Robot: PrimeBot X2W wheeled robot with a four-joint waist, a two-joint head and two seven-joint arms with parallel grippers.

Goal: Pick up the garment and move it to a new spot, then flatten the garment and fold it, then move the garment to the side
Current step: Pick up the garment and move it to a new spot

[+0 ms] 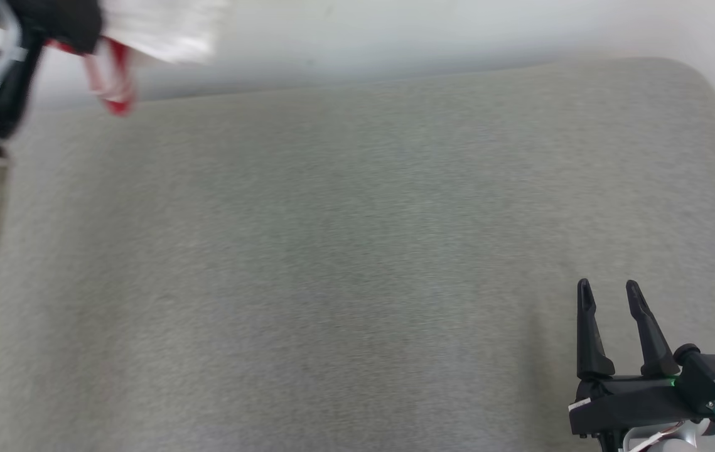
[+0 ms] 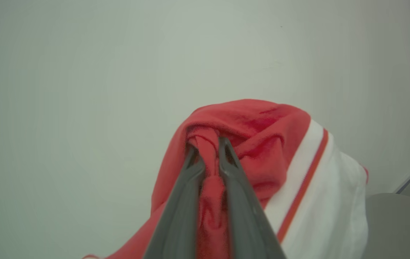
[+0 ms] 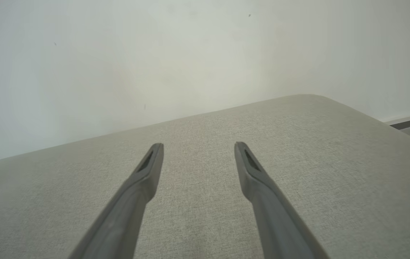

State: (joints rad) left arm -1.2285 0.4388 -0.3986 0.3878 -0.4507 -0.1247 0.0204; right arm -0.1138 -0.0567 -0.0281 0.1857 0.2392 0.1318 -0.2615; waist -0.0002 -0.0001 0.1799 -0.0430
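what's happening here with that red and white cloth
The robot's left gripper is shut on a bunched fold of the red and white garment and holds it up in the air, at the upper left of the head view, off the grey padded surface. The right gripper is open and holds nothing, low over the near right part of that surface. No flattening or folding is done yet.

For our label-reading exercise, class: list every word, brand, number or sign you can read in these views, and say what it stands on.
None: no readable text anywhere. The red and white garment, held by the left gripper, shows only plain stripes; the grey padded surface, the wall and the right gripper bear no lettering.
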